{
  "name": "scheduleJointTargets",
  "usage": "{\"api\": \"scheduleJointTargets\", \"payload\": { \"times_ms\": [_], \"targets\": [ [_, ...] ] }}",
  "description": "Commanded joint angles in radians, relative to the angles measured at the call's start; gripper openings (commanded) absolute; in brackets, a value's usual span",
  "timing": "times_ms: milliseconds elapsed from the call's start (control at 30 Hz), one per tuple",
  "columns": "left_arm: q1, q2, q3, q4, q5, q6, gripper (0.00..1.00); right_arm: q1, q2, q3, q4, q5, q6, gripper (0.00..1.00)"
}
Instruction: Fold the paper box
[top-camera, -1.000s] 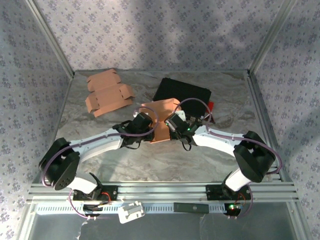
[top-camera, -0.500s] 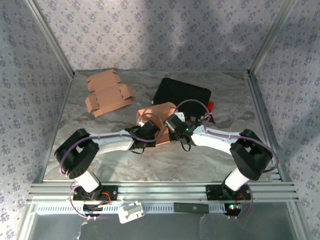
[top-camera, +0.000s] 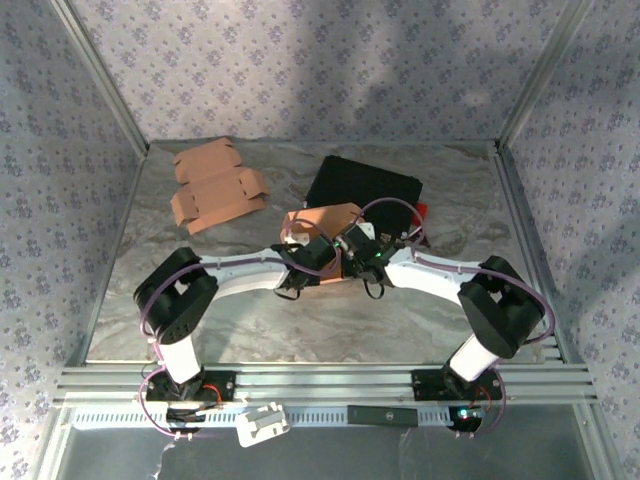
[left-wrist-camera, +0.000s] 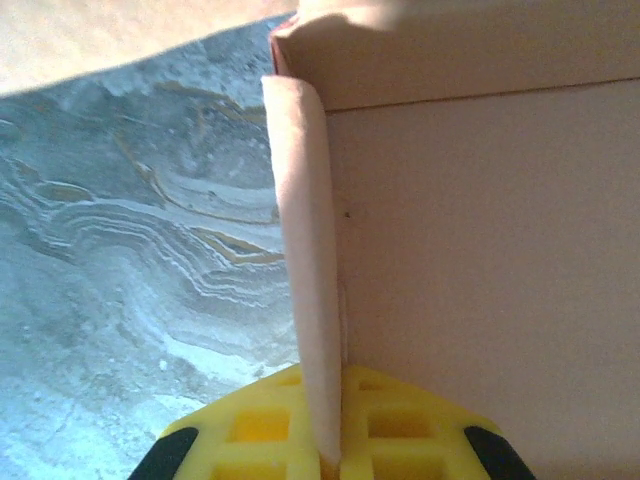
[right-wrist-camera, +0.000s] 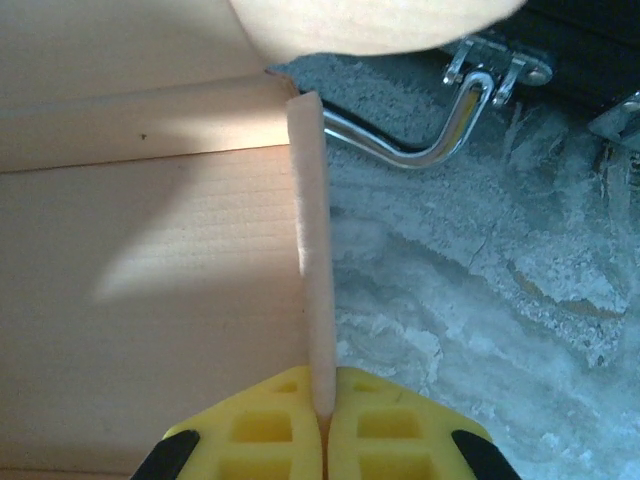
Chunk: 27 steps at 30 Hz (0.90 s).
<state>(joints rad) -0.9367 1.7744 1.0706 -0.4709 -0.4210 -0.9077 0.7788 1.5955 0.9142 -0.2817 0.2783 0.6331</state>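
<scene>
A tan paper box stands partly folded in the middle of the table, between both arms. My left gripper is shut on the box's left side wall, which runs up between its yellow fingers. The box floor lies to the right of that wall. My right gripper is shut on the box's right side wall, pinched between its yellow fingers. The box floor lies to the left there. A raised flap hangs over the far end.
Flat unfolded tan box blanks lie at the back left. A black case with metal latches sits just behind the box. Marble tabletop stretches in front, fenced by metal frame rails.
The left arm has swung right, lowering its gripper. The box has shifted slightly back and right between the two grippers.
</scene>
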Motion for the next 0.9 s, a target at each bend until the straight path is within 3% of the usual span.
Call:
{"api": "scheduleJointTargets", "payload": {
  "times_ms": [0, 100, 167, 300, 433, 567, 867],
  "targets": [
    [-0.105, 0.079, 0.110, -0.249, -0.190, 0.018, 0.03, 0.076, 0.041, 0.017, -0.020, 0.070, 0.021, 0.00],
    [-0.118, 0.073, 0.147, -0.277, -0.204, 0.019, 0.33, 0.076, 0.045, 0.017, -0.027, 0.073, 0.028, 0.00],
    [-0.130, 0.033, 0.149, -0.261, -0.203, 0.030, 0.47, 0.076, 0.044, 0.017, -0.030, 0.075, 0.028, 0.00],
    [-0.133, -0.079, 0.116, -0.158, -0.162, 0.081, 0.60, 0.074, 0.046, 0.016, -0.033, 0.075, 0.027, 0.00],
    [-0.087, -0.137, 0.048, -0.020, -0.010, 0.144, 0.62, 0.073, 0.048, 0.017, -0.029, 0.068, 0.025, 0.00],
    [-0.052, -0.130, 0.020, 0.031, 0.033, 0.176, 0.62, 0.073, 0.046, 0.017, -0.029, 0.067, 0.025, 0.00],
    [-0.009, -0.104, 0.007, -0.019, -0.055, 0.158, 0.51, 0.072, 0.039, 0.017, -0.034, 0.061, 0.022, 0.00]
  ]
}}
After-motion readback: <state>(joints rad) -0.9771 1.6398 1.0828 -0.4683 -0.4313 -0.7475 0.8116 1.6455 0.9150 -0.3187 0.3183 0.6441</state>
